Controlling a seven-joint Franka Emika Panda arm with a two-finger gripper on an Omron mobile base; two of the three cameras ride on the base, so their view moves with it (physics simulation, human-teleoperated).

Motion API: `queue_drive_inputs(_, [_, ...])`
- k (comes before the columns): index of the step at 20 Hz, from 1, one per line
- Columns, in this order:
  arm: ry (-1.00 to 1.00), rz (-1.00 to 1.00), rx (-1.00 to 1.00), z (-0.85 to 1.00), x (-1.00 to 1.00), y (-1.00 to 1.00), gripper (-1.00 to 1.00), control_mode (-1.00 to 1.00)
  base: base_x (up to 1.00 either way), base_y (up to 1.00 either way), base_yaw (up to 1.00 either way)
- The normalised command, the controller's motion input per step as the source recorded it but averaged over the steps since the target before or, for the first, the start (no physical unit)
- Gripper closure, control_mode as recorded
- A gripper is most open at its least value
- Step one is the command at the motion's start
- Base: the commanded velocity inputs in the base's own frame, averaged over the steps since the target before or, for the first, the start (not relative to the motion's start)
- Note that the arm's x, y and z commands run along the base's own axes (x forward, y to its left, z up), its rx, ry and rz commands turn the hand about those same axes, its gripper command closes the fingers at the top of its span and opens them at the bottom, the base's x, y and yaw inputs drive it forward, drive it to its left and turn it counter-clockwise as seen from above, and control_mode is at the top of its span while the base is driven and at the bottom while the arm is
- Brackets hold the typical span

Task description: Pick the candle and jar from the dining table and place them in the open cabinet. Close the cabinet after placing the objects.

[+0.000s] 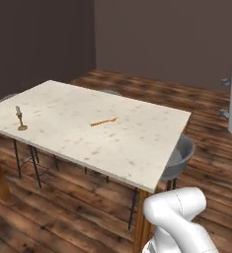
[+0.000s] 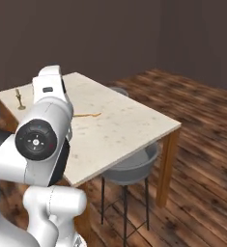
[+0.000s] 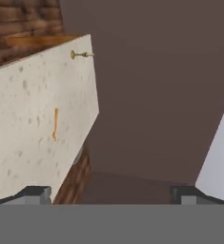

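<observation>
Left base view: the candle [image 1: 20, 118] stands upright near the far left corner of the dining table [image 1: 137, 148]. A thin orange stick [image 1: 103, 121] lies flat near the table's middle. A grey stool [image 1: 179, 157] is tucked under the right edge. Jar and cabinet not made out here.

Right base view: candle [image 2: 20, 99] at the table's far left corner, stick [image 2: 88, 115] mid-top, arm well short of both.

Hand view: gripper [image 3: 111, 193] spread wide, nothing between the tips, aimed past the table edge toward the wall.

Judgement: candle not yet picked; jar's whereabouts cannot be told; placing and door-closing all remain.
</observation>
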Motion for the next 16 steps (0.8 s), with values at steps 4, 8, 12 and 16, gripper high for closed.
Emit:
queue_drive_inputs(4, [0.00,0.00,0.00,0.00,0.00,0.00,-1.00,1.00,0.01,0.95,-0.32])
queue_drive_inputs(8, [0.00,0.00,0.00,0.00,0.00,0.00,-1.00,1.00,0.10,0.88,-0.32])
queue_drive_inputs(12, [0.00,0.00,0.00,0.00,0.00,0.00,-1.00,1.00,0.22,0.80,-0.33])
queue_drive_inputs(16, [0.00,0.00,0.00,0.00,0.00,0.00,-1.00,1.00,0.19,0.84,-0.33])
